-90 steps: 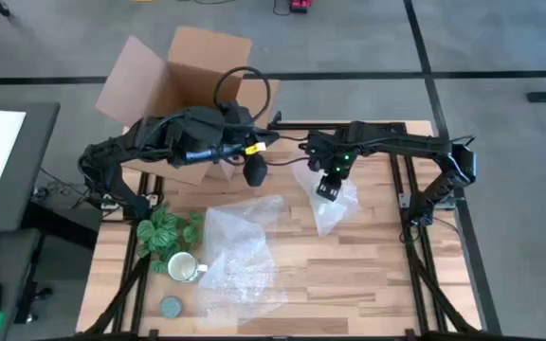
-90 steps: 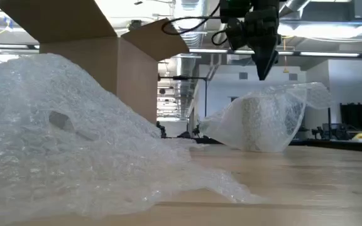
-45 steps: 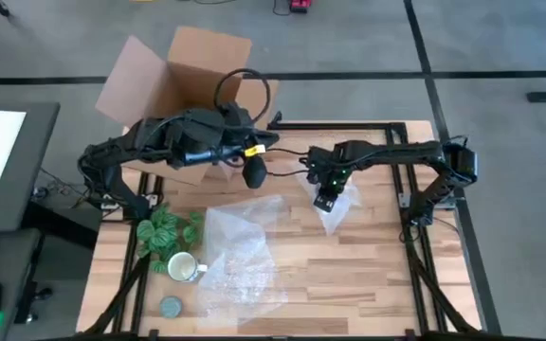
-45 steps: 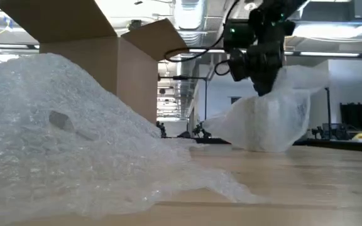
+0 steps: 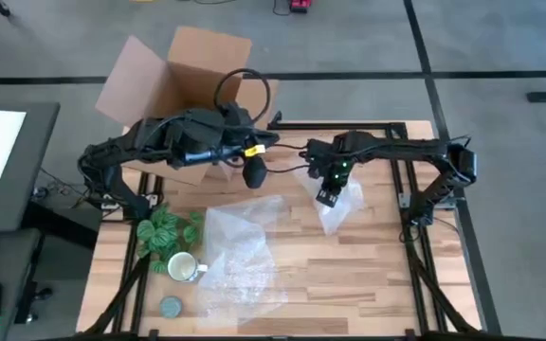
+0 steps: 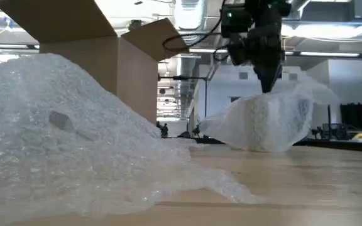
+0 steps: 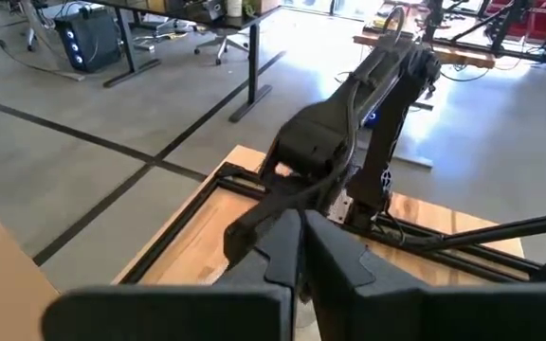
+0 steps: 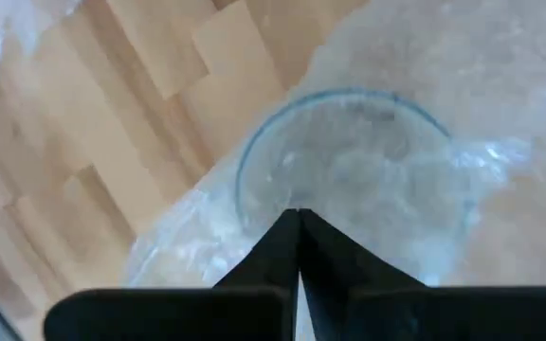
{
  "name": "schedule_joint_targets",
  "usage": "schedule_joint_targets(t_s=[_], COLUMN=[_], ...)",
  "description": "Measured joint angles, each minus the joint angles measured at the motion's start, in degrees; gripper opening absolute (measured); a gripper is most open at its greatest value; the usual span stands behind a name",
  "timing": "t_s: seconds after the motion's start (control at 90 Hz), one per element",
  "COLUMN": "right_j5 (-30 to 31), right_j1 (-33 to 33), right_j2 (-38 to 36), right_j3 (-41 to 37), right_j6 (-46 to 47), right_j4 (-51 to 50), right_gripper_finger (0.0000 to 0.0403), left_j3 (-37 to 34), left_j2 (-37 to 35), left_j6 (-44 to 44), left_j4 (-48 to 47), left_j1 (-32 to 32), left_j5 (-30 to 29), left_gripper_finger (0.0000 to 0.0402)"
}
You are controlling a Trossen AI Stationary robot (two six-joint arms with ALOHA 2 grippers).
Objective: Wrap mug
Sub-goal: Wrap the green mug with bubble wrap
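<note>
My two arms are dark, almost black, built from slim links and thicker joint housings. On the left arm [image 5: 173, 137] I see a black cable making a big loop above the wrist, and a small yellow tag close to its gripper. The right arm [image 5: 396, 147] shows tiny green lights near the wrist. The fingers [image 8: 297, 251] are black, flat and pointed.

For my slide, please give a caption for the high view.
Right gripper shut and empty just over a bubble-wrap bundle; the mug waits unwrapped beside a bubble-wrap sheet.
</note>
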Motion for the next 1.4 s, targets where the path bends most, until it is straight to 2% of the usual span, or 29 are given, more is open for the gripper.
schedule_joint_targets(t_s=[0.156,0.267,0.389,0.656,0.922,1.111,1.4], right_j5=[-1.7,-3.7,-4.0,-2.9,-2.2,0.7,0.9], right_j1=[0.5,1.4,1.8,-0.8,-1.4,-1.4,-1.4], right_j2=[-0.1,-0.1,0.4,0.3,0.2,0.3,0.3], right_j3=[4.3,4.2,0.7,-8.9,-13.9,-12.3,-3.5], right_j6=[-1.6,-3.0,-3.9,0.2,0.5,1.4,0.5], right_j4=[-7.9,-8.3,-3.7,8.3,15.2,14.2,4.5], right_gripper_finger=[0.0000,0.0000,0.0000,0.0000,0.0000,0.0000,0.0000], left_j3=[0.0,0.0,0.0,0.0,0.0,0.0,0.0], left_j2=[0.0,0.0,0.0,0.0,0.0,0.0,0.0], left_j6=[0.0,0.0,0.0,0.0,0.0,0.0,0.0], left_j4=[0.0,0.0,0.0,0.1,0.2,0.2,0.2], left_j1=[0.0,-0.3,-0.3,-0.3,-0.3,-0.3,-0.3], left_j5=[0.0,0.0,0.0,0.0,0.0,0.0,0.0], left_gripper_finger=[0.0000,0.0000,0.0000,0.0000,0.0000,0.0000,0.0000])
